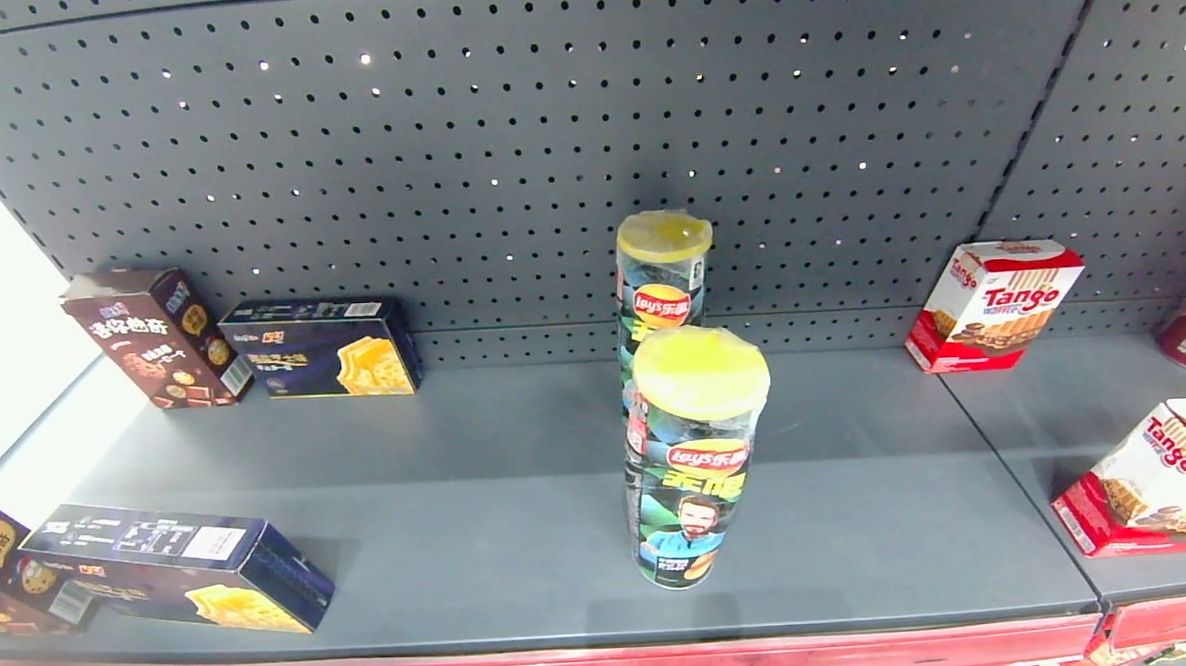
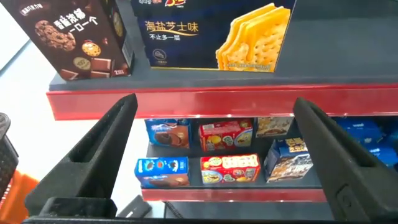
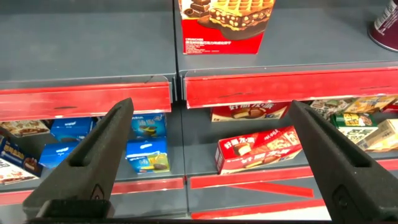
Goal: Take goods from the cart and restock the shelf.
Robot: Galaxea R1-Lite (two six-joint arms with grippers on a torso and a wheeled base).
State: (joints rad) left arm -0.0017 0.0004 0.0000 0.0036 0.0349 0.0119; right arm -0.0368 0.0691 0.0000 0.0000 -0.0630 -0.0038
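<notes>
Two tall chip cans with yellow lids stand upright mid-shelf, one (image 1: 694, 459) near the front and one (image 1: 661, 280) behind it by the pegboard. The grey shelf (image 1: 481, 518) has a red front edge. My left gripper (image 2: 214, 155) is open and holds nothing, in front of the shelf's red edge below a dark-blue cracker box (image 2: 217, 34) and a brown cookie box (image 2: 71, 37). My right gripper (image 3: 214, 155) is open with nothing between its fingers, in front of the red edge below a red-and-white wafer box (image 3: 224, 25).
On the shelf's left are a brown cookie box (image 1: 153, 337) and dark-blue cracker boxes (image 1: 323, 347) (image 1: 178, 566). Wafer boxes (image 1: 997, 303) (image 1: 1155, 479) sit on the right section. Lower shelves hold several small boxes (image 2: 227, 168) (image 3: 258, 149). Free room lies either side of the cans.
</notes>
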